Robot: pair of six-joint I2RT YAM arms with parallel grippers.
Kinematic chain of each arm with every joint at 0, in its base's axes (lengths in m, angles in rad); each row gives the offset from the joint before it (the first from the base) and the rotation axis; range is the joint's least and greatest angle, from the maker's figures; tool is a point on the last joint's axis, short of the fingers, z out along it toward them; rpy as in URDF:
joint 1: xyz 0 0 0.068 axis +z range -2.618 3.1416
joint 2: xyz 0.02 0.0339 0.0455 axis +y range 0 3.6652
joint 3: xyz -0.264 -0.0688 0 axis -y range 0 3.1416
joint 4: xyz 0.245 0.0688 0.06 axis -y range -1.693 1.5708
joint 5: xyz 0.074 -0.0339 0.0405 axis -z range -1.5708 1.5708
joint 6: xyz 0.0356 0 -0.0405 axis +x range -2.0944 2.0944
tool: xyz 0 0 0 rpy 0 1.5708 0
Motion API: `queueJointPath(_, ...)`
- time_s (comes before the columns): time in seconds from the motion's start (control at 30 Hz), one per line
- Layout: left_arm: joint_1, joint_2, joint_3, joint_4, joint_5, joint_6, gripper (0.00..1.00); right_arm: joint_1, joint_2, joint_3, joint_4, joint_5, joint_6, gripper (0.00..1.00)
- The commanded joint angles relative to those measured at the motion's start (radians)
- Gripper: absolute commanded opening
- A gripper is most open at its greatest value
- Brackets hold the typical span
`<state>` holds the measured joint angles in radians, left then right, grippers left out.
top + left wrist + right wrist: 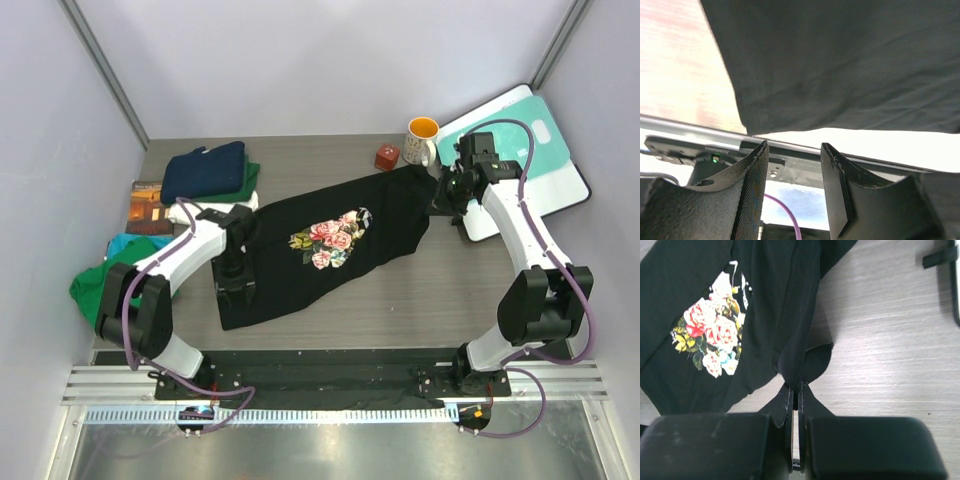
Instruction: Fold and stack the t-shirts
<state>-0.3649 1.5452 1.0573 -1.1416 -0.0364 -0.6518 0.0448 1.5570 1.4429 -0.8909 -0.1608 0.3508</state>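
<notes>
Right gripper (795, 390): fingers together, clamped on a gathered pinch of the black shirt (775, 300). Only the right wrist view shows this. Cloth fans out from the pinch in long folds. Rose print (710, 337) faces up, left of the folds. Bare desk (890, 340) to the right.

Left gripper (792, 150): fingers apart, nothing between them. The left wrist view shows the shirt's hem just beyond the tips, with pale desk at left. From the top view the arm hides the fingers, so the gap cannot be read there.

The top view alone gives the layout. The black shirt lies spread on a slant across mid-desk, with the left gripper at its near-left end and the right gripper at its far-right corner.

- Just past that corner: mug (422, 140) and red block (387, 157).
- Right of the right gripper: board (530, 150), partly covered by the arm.
- Far left: navy shirt (205, 168) folded on a green shirt (250, 180).
- Just beside that pile: book (148, 205).
- Nearer, at the left edge: teal shirt (130, 243) and a green heap (95, 280), both loose behind the left arm.
</notes>
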Motion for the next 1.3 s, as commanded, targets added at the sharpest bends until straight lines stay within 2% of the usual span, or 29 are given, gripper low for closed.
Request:
queueJointPath(0.0, 0.006, -0.074, -0.092, 0.043, -0.02, -0.101, 0.47, 0.004, -0.04, -0.01, 0.004, -0.045, 0.016, 0.01)
queueJointPath(0.37, 0.011, -0.14, -0.181, 0.06, -0.077, -0.181, 0.55, 0.004, -0.023, -0.044, 0.024, -0.103, 0.034, 0.01)
queueJointPath(0.87, 0.012, -0.008, -0.253, 0.198, -0.077, -0.207, 0.54, 0.003, -0.066, -0.062, 0.018, -0.068, 0.014, 0.01)
queueJointPath(0.9, 0.012, -0.001, -0.258, 0.204, -0.079, -0.207, 0.52, 0.003, -0.067, -0.064, 0.018, -0.068, 0.014, 0.01)
queueJointPath(0.97, 0.012, 0.022, -0.266, 0.218, -0.083, -0.207, 0.39, 0.003, -0.071, -0.058, 0.02, -0.075, 0.016, 0.01)
queueJointPath(1.03, 0.012, 0.035, -0.263, 0.218, -0.089, -0.207, 0.23, 0.003, -0.077, -0.049, 0.018, -0.088, 0.017, 0.01)
queueJointPath(1.07, 0.012, 0.035, -0.258, 0.214, -0.091, -0.207, 0.08, 0.003, -0.078, -0.035, 0.018, -0.089, 0.022, 0.01)
queueJointPath(1.1, 0.012, 0.033, -0.252, 0.209, -0.1, -0.207, 0.01, 0.003, -0.077, -0.024, 0.015, -0.094, 0.024, 0.01)
queueJointPath(1.27, 0.014, -0.01, -0.152, 0.145, -0.152, -0.203, 0.0, 0.003, -0.075, 0.051, 0.015, -0.114, 0.046, 0.01)
